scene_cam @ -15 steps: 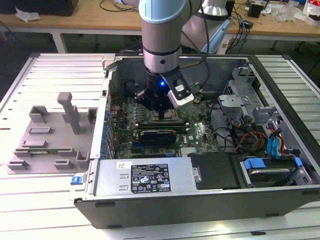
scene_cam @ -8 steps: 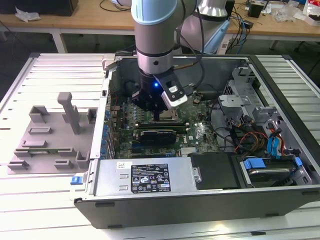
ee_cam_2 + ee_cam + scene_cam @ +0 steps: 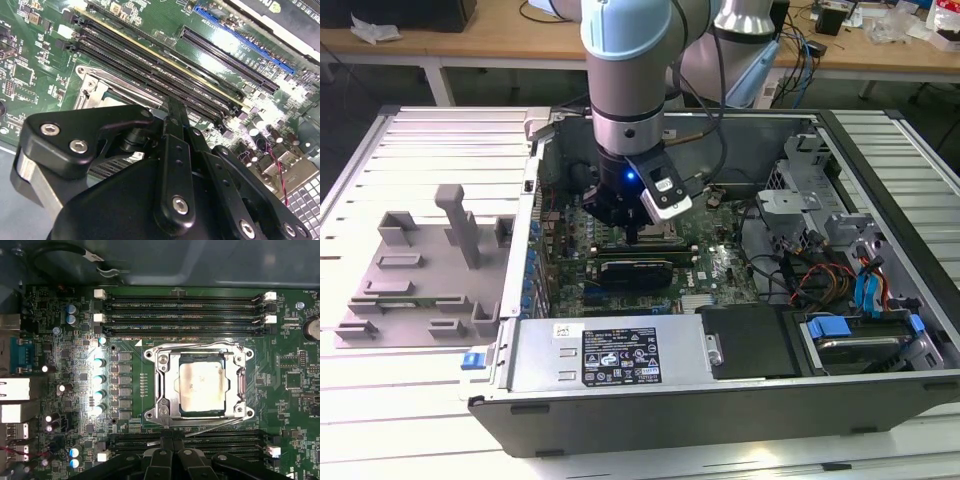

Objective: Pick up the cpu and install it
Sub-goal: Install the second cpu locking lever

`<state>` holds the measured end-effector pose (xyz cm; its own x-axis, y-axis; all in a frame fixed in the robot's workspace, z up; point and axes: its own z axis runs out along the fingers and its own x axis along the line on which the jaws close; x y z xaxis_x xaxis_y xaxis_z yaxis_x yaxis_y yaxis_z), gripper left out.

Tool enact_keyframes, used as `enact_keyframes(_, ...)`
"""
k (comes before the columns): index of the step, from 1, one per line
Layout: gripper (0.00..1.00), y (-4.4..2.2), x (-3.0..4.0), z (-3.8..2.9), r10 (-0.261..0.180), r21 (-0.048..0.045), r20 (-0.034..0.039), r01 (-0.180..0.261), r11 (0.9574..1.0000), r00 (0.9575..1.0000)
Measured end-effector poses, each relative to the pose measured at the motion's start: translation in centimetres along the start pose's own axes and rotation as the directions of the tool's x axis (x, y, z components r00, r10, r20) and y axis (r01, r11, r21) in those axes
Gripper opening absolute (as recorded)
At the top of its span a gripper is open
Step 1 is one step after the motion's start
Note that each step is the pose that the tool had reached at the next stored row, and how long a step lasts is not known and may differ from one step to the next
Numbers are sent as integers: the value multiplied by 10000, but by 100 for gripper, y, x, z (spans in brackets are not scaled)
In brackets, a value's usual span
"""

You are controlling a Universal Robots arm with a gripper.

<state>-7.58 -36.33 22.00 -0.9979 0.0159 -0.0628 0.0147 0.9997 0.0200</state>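
Arm was reaching down into the open computer case point(image 3: 880, 390) on the slatted worktop point(image 3: 420, 380), tool point(image 3: 633, 235) hovering low over the green motherboard point(image 3: 720, 265).

The cpu point(image 3: 201, 386) sat flat inside the socket frame point(image 3: 162, 390) in the first wrist view, shiny silver top facing up, metal frame all around it. The thin retention levers along the frame edges looked unlatched, but glare made that hard to call.

Tool state: fingers point(image 3: 176, 130) drawn together, tips meeting in the second wrist view, nothing between them (the black linkage covers most of the socket there, so only a corner of the frame and its screws showed). In the first wrist view the tool point(image 3: 172, 450) sat just beside the socket, over the lower bank of memory slots point(image 3: 240, 442), apart from the cpu.

Another bank of black memory slots point(image 3: 185, 315) ran along the opposite side of the socket, white latches at the ends. A row of capacitors point(image 3: 100, 377) stood next to the socket, lit bright by the tool light.

Exterior view: grey plastic fixture point(image 3: 420, 270) lay on the worktop at the exterior view's left of the case. Power supply with a label point(image 3: 620, 355) sat along the near wall, drive bay with blue tabs point(image 3: 850, 335) at the exterior view's right.
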Motion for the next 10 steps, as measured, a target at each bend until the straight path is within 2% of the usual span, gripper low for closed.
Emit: enact_keyframes(10, 11, -1, 15, 39, 0, 0, 2, 0, 10000, 10000)
